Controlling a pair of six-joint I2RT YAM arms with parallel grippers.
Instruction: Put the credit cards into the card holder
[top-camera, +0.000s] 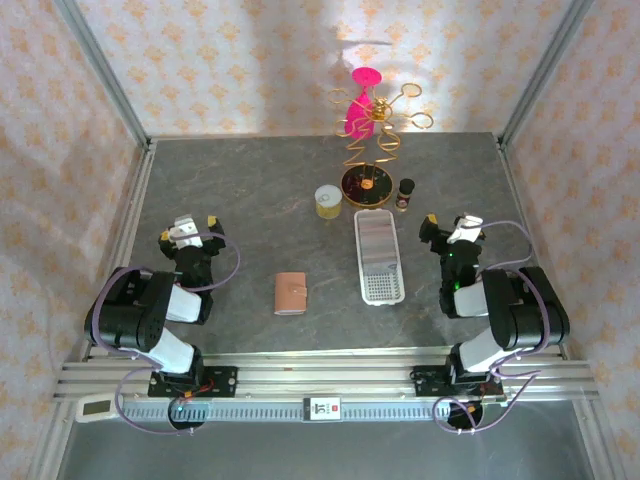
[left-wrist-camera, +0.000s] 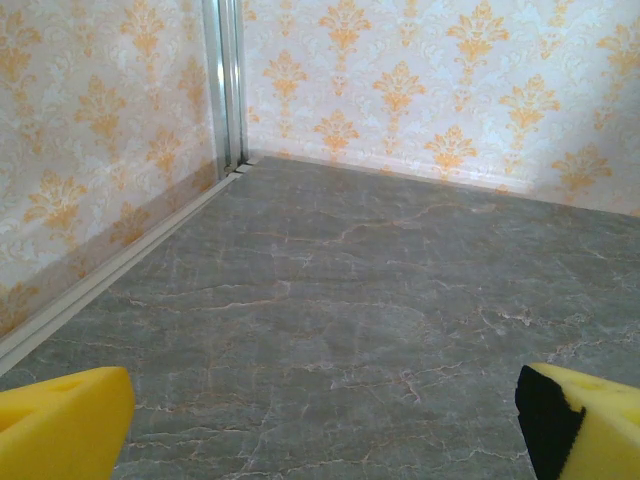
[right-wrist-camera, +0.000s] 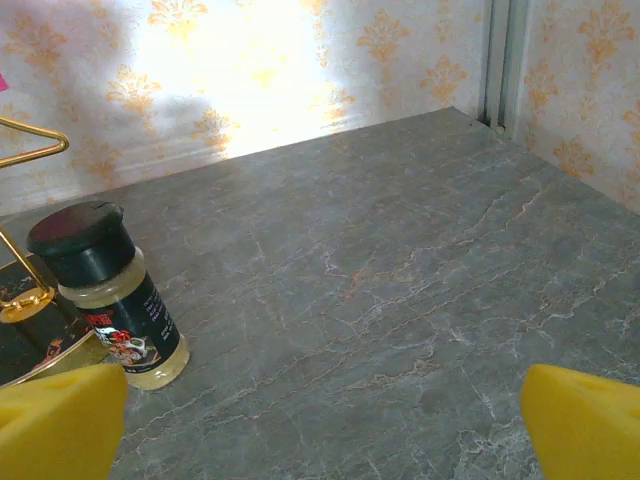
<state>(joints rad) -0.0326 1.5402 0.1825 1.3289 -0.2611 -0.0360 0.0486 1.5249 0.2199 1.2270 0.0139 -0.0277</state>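
Left hand (top-camera: 188, 228) and right hand (top-camera: 455, 222) are held open and empty at either side of the counter (top-camera: 250, 200). The card holder (top-camera: 290, 293) is seen between them, nearer the left, apparently shut; its tab should be lifted while the body is pinned.
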